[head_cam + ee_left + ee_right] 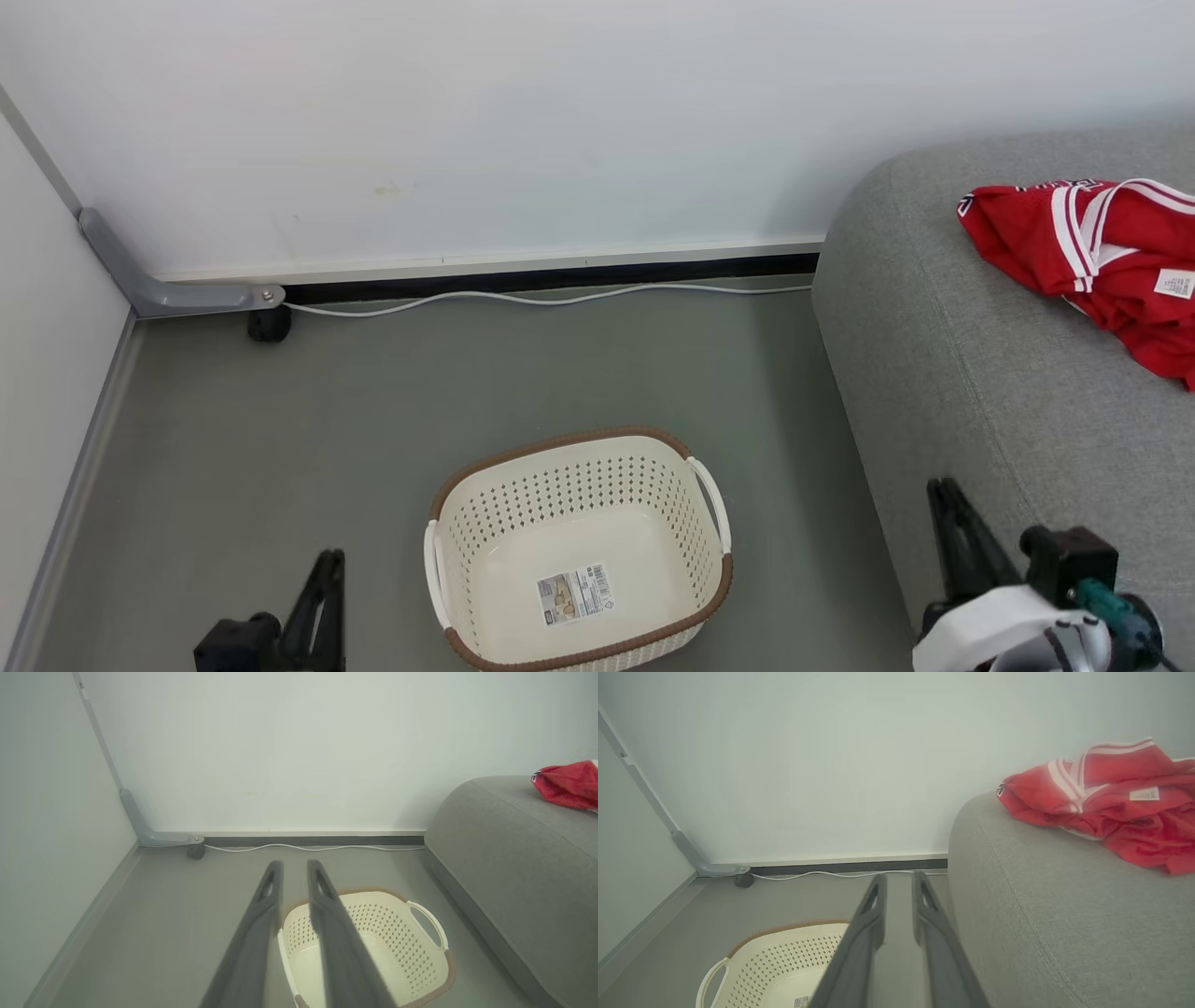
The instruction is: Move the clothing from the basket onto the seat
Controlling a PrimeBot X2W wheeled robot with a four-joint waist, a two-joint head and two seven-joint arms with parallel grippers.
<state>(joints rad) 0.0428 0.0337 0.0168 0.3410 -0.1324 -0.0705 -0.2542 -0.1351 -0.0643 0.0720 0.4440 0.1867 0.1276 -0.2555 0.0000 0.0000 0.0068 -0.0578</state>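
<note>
The cream perforated basket point(579, 437) stands on the grey floor with only a paper label point(574, 595) on its bottom. The red clothing point(1102, 252), with striped trim and a white tag, lies crumpled on the grey sofa seat point(952, 373) at the right. My left gripper point(329, 558) hangs left of the basket, its fingers close together with nothing between them. My right gripper point(943, 485) is at the sofa's front edge, fingers likewise together and holding nothing. The left wrist view shows the left gripper point(294, 864) over the basket point(373, 919). The right wrist view shows the right gripper point(899, 876), the sofa point(1064, 928) and the clothing point(1111, 793).
A white wall closes the back and a second wall the left. A white cable point(541, 299) runs along the skirting. A grey metal bracket point(168, 297) with a black wheel point(269, 324) sits in the corner. Bare floor surrounds the basket.
</note>
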